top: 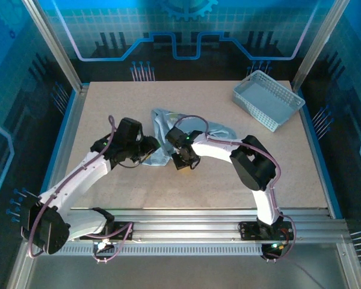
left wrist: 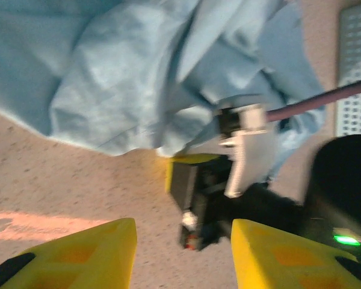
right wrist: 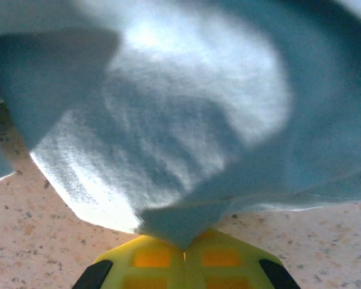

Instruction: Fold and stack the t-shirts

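Near the middle of the top external view, the t-shirt (top: 168, 135) lies in a crumpled heap on the counter (top: 228, 180), pale grey-blue, soft and thickly creased, with both arms bent in over it. Seen from the right wrist, its fine-woven cloth hangs in a rounded fold that narrows to a point, and the yellow right hand (right wrist: 183, 262) is pressed together on that point, pinching it. At the bottom of the left wrist view, the left hand (left wrist: 183, 256) stands spread, its two yellow wedge-shaped fingers (left wrist: 78, 253) apart with bare counter between them, just short of the shirt's hem. The counter is a flat beige board, finely speckled. A pale blue-grey lattice plastic basket (top: 268, 99), rectangular, sits at the upper right of the top view, well apart from the shirt. Blue-lit panels with grid and circuit patterns, held in aluminium posts, wall the space
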